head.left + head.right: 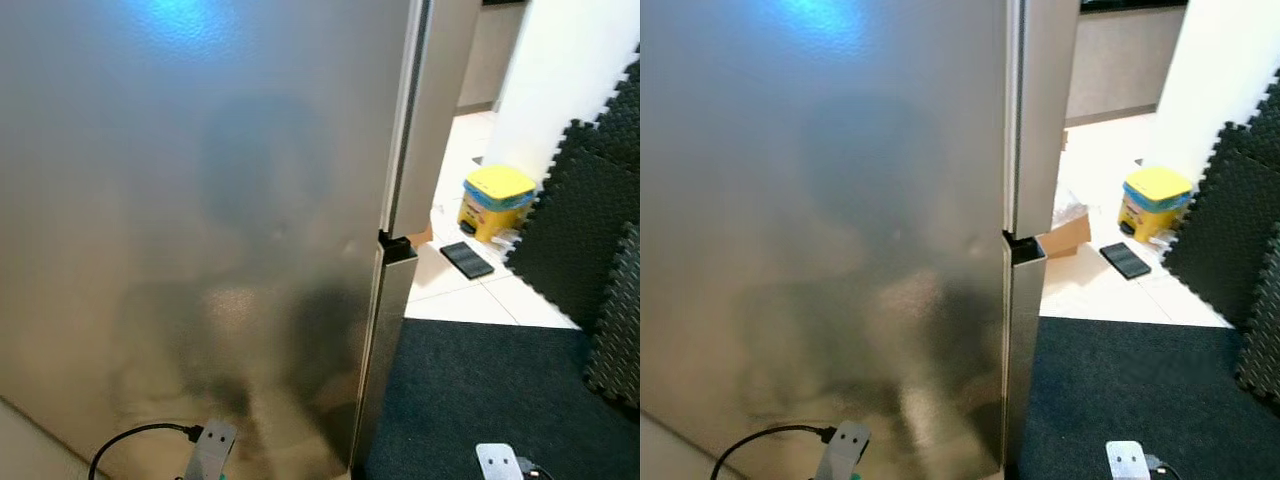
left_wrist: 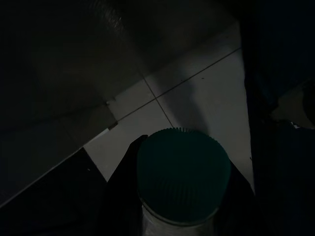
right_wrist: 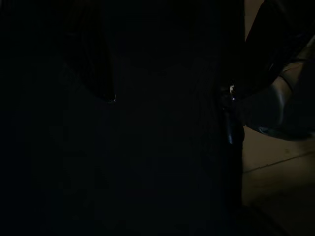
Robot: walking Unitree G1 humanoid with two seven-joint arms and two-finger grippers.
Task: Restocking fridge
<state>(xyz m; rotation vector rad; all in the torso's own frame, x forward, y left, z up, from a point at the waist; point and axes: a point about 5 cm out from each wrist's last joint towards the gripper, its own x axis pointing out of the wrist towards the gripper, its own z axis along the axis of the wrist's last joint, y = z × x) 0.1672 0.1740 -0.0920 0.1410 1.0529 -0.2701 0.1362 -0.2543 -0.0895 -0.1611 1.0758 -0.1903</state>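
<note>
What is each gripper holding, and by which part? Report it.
The left gripper holds a bottle with a green ribbed cap, gripped on the body just below the cap. The right gripper's view is too dark to tell.

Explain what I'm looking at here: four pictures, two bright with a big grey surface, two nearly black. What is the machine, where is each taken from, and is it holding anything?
This is a walking humanoid robot with two arms, restocking a fridge. The two bright pictures come from the two eyes of a camera on its head, looking forward and down. The big grey surface is the closed fridge door, seen from close up. To its right lie a dark mat, pale floor tiles, a small yellow-lidded bin, a flat black object and black foam tiles.

The two dark pictures come from cameras on the wrists. In the left wrist view, a container with a ribbed teal lid sits between the left gripper's jaws, above the tiled floor, so it seems held. The right wrist view is too dark to judge.
</note>
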